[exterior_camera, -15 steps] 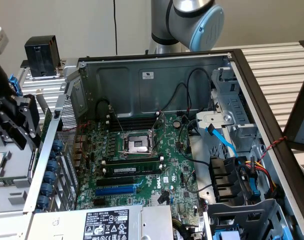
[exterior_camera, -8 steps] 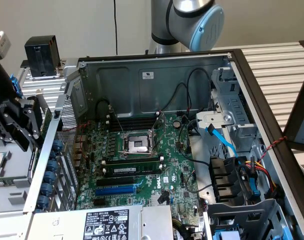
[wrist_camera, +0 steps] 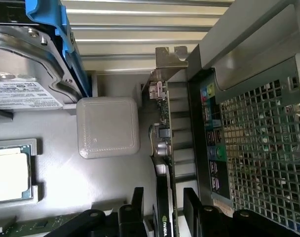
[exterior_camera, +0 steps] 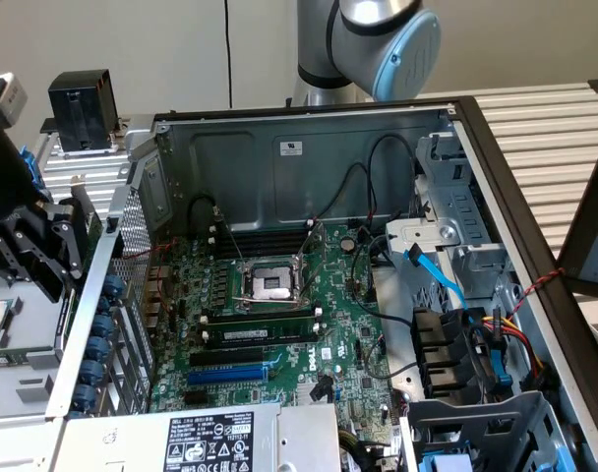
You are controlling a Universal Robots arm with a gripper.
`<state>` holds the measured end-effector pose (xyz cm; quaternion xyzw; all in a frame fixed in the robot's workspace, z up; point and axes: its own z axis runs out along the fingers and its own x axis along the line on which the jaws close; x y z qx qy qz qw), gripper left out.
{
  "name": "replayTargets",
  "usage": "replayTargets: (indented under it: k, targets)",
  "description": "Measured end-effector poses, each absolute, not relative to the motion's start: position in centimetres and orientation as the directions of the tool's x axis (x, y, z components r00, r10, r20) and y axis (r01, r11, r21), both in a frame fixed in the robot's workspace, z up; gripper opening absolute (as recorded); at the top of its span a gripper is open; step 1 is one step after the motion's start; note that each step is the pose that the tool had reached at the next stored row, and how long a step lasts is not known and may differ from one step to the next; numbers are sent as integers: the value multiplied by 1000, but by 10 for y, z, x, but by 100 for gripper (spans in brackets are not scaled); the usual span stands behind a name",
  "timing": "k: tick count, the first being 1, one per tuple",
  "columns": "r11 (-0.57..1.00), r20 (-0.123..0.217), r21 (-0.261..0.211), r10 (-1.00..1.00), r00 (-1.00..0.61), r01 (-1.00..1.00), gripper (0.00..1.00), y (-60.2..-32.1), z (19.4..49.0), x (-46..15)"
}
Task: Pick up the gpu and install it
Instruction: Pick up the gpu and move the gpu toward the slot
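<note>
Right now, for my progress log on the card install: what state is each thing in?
computer case: side open, motherboard exposed.
gpu: standing on edge outside the computer case, not installed.
gripper: open, a finger on each side of the gpu.
blue expansion slot: empty.

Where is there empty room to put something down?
Bare gray tray between the cpu and the gpu. The slatted table on the exterior view's right of the case is free too. Inside the case, over the motherboard, cables crowd it.
</note>
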<state>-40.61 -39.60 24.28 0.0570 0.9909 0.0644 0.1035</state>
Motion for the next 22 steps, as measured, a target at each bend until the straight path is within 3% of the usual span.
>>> replayTargets:
  k: [19,21,22]
  targets:
    - [985,-198,140,126,-972,100,45,-391,228,-403]
    - [985,-198,140,126,-972,100,36,-390,227,-403]
    - [985,-198,140,126,-972,99,36,-390,227,-403]
